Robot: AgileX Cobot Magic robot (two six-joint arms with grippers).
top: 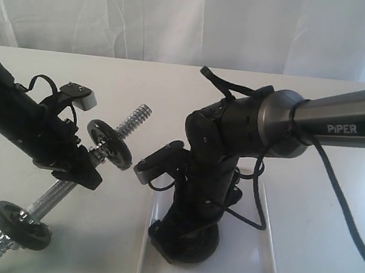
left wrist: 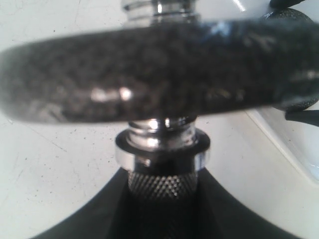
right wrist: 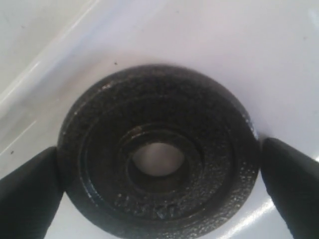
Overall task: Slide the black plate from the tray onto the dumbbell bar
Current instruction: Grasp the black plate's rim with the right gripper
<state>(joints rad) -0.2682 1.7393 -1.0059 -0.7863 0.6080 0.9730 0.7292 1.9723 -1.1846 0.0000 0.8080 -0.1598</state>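
Note:
The chrome dumbbell bar [top: 54, 196] runs slantwise over the table with a black disc [top: 110, 145] near its far threaded end and another [top: 21, 223] near the close end. My left gripper [top: 81, 170] is shut on its knurled middle [left wrist: 162, 186], just behind a collar [left wrist: 162, 152] and that disc [left wrist: 149, 74]. The black plate [right wrist: 157, 154] lies flat in the clear tray [top: 250, 266]. My right gripper [right wrist: 159, 184] points straight down on it, one finger [right wrist: 30, 196] at each side of its rim, touching. In the exterior view the gripper [top: 182, 242] hides part of the plate.
The tray's raised rim [right wrist: 45, 64] runs close beside the plate. A corner of the tray [left wrist: 294, 144] lies just off the bar's far disc. The right arm's cable [top: 340, 200] hangs over the table's right side. White curtain behind.

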